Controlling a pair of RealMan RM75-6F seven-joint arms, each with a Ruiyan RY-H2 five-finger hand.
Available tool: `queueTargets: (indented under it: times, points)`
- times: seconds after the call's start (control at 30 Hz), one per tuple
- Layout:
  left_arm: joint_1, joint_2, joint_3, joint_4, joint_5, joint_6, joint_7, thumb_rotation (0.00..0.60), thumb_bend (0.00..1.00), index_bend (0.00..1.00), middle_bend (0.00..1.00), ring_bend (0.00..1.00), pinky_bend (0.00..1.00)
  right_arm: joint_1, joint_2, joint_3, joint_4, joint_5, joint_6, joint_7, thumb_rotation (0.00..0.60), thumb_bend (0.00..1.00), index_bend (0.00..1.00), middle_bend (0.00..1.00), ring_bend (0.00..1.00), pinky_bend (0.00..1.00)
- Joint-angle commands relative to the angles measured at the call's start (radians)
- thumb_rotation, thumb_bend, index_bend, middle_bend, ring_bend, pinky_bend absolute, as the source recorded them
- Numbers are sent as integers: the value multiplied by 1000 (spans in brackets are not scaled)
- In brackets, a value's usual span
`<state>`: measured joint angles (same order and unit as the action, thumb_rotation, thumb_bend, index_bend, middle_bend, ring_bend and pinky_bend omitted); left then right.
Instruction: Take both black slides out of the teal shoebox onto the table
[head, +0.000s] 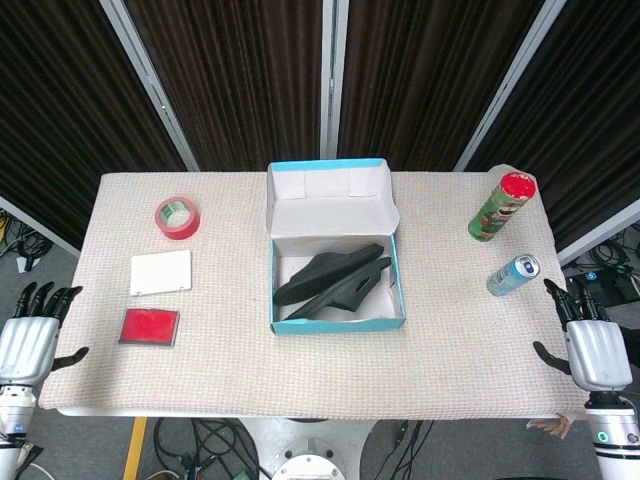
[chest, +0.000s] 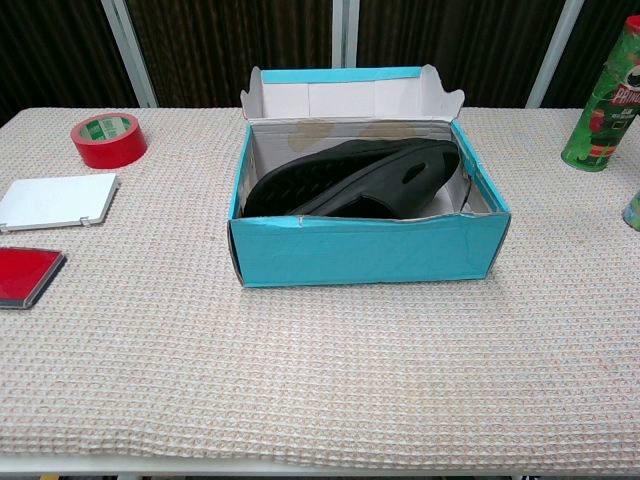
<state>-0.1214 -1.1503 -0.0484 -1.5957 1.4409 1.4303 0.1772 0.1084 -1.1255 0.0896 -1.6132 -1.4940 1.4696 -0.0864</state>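
The teal shoebox (head: 335, 322) (chest: 370, 250) stands open in the middle of the table, its lid flap raised at the back. Two black slides (head: 330, 279) (chest: 350, 180) lie inside it, one leaning on the other. My left hand (head: 27, 335) hangs off the table's left front corner, fingers spread and holding nothing. My right hand (head: 590, 340) hangs off the right front corner, also spread and empty. Both hands are far from the box. Neither hand shows in the chest view.
On the left lie a red tape roll (head: 177, 217) (chest: 108, 140), a white pad (head: 161, 272) (chest: 58, 200) and a red-and-black flat case (head: 149, 327) (chest: 25, 276). On the right stand a green chip can (head: 501, 205) (chest: 602, 95) and a blue drink can (head: 513, 274).
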Motion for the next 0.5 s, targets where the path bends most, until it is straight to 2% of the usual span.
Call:
queueTargets:
  times: [0.03, 0.33, 0.5]
  points:
    - [0, -4, 0, 3, -3, -1, 1, 600, 64, 135, 166, 76, 47, 3, 0, 1, -1, 0, -3, 3, 600, 68, 72, 223, 17, 223]
    - [5, -5, 2, 3, 3, 11, -5, 600, 64, 135, 166, 76, 47, 16, 4, -3, 0, -36, -1, 33, 600, 71, 81, 239, 27, 231]
    - [6, -3, 3, 2, 14, 20, -9, 600, 64, 136, 166, 76, 47, 72, 18, -5, -8, -111, -41, 49, 600, 82, 101, 261, 27, 231]
